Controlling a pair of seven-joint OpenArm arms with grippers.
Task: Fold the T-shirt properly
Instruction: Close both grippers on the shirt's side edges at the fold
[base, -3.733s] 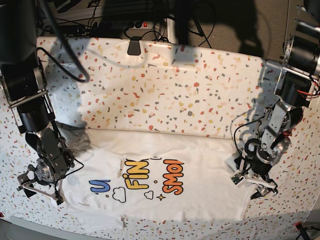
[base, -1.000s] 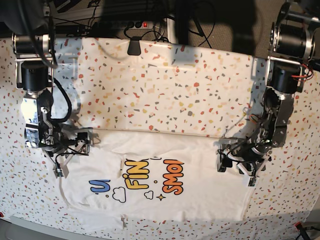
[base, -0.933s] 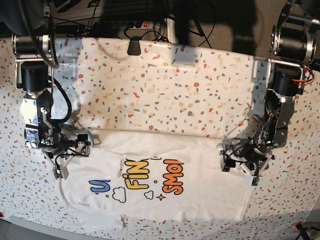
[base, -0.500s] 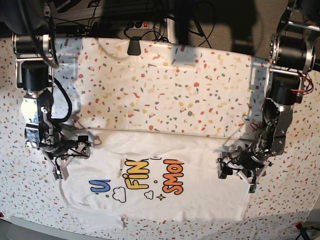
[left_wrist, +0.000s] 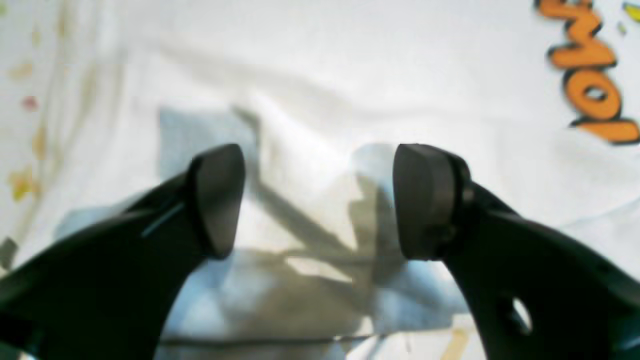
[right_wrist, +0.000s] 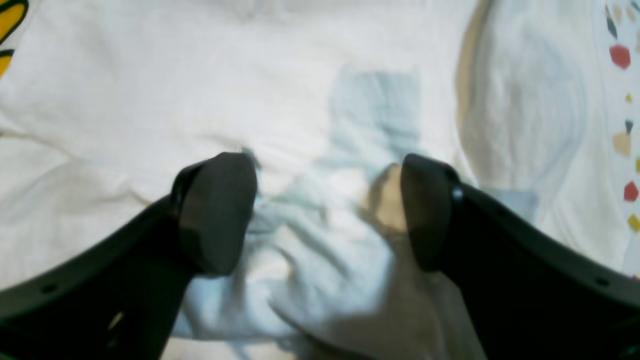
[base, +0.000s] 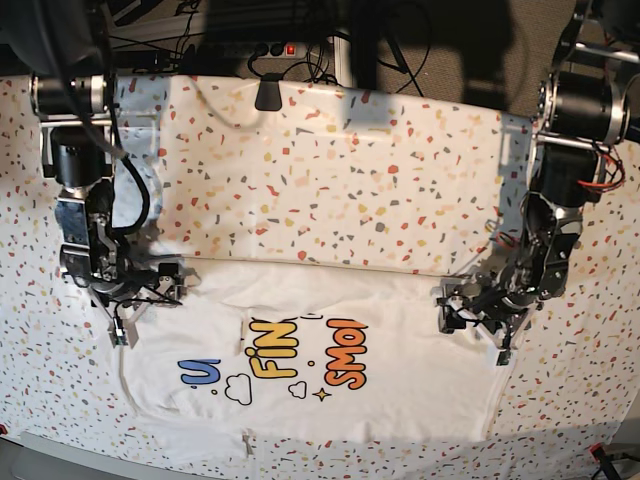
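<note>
Both arms lowered; left claw (base: 471, 319), right claw (base: 146, 300) agape over T-shirt (base: 320, 375).

The T-shirt (base: 400, 380) is white with blue, yellow and orange lettering outlined in black; the table cover (base: 330, 180) is white, speckled red, yellow, orange and grey.

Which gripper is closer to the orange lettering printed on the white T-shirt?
Left. The left gripper hovers open over the shirt's edge just beside the orange lettering; the right gripper, also open, is at the opposite edge, beyond the yellow letters.
</note>
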